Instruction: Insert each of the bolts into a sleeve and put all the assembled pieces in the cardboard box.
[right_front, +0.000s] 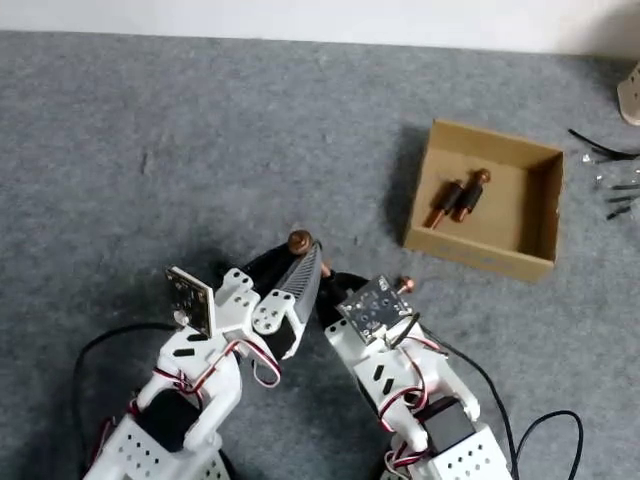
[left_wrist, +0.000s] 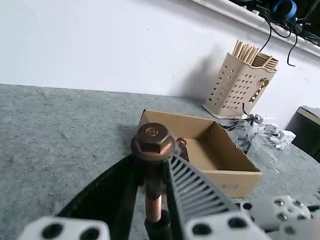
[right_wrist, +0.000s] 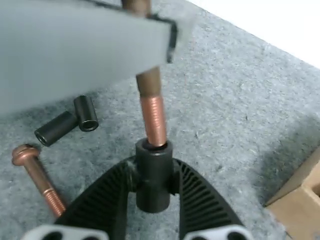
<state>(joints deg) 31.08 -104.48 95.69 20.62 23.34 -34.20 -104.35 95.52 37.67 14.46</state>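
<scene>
Left gripper (left_wrist: 156, 167) is pinched on a copper bolt (left_wrist: 152, 142): both fingers press the shank just under the hex flange head, with the head above them and the threaded end pointing down. Right gripper (right_wrist: 153, 168) is clamped around a black sleeve (right_wrist: 152, 186), held upright with its bore facing up. In the right wrist view the bolt's threaded tip sits in the mouth of the sleeve; most of the thread and the plain shank are still outside (how deep the tip goes cannot be seen). The two grippers meet near the middle of the grey table (right_front: 200, 150), close in front of both arm bases, the left one above the right. On the table beside the right gripper lie two loose sleeves (right_wrist: 55, 128) (right_wrist: 86, 113), both on their sides with ends touching or nearly so, and near them a loose bolt (right_wrist: 37, 180), also lying flat. The cardboard box (right_front: 478, 258) stands apart from the grippers toward the far right, open side up. Inside it are two assembled pieces (right_front: 446, 203) (right_front: 470, 194), side by side and roughly parallel, each a bolt through a black sleeve. Beyond the box, by the wall, a perforated stick holder (left_wrist: 242, 82) stands upright, and some cables (right_front: 605, 152) lie near the right table edge.
</scene>
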